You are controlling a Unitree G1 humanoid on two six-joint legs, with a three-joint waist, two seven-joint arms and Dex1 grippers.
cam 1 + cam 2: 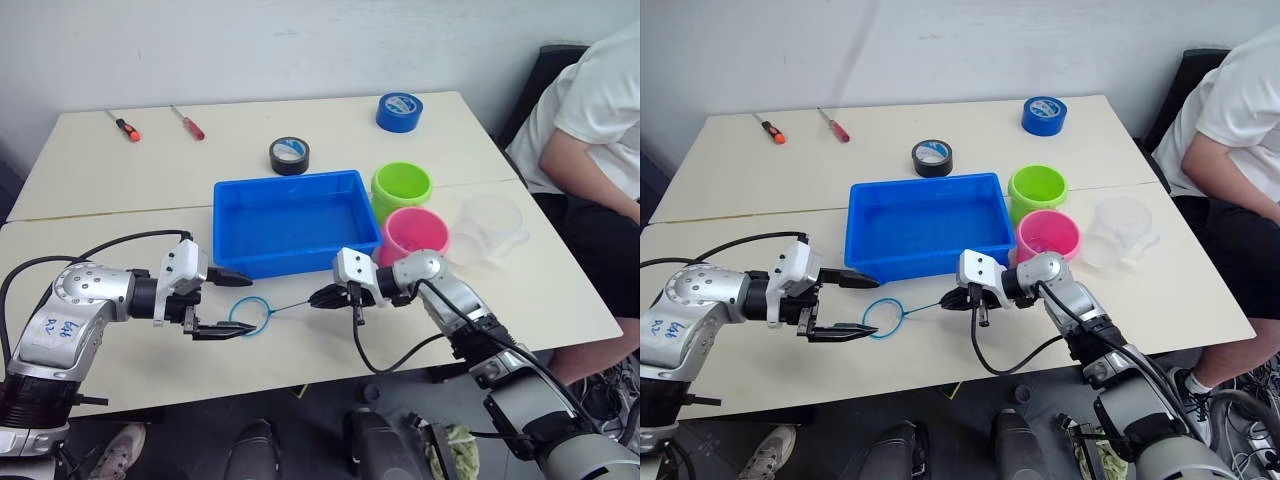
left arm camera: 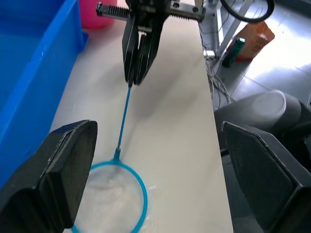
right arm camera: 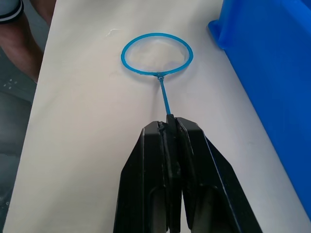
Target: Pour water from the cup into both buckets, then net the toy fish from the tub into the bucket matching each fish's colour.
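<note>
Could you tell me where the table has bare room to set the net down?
Free: the far table between screwdrivers and black tape, and the near edge right of the right hand. Crowded: around the tub, buckets and cup.

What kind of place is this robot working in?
Probably a lab or workshop rather than a home: screwdrivers and tape rolls lie on a plain table, cables trail on the floor, and a seated person watches alongside.
</note>
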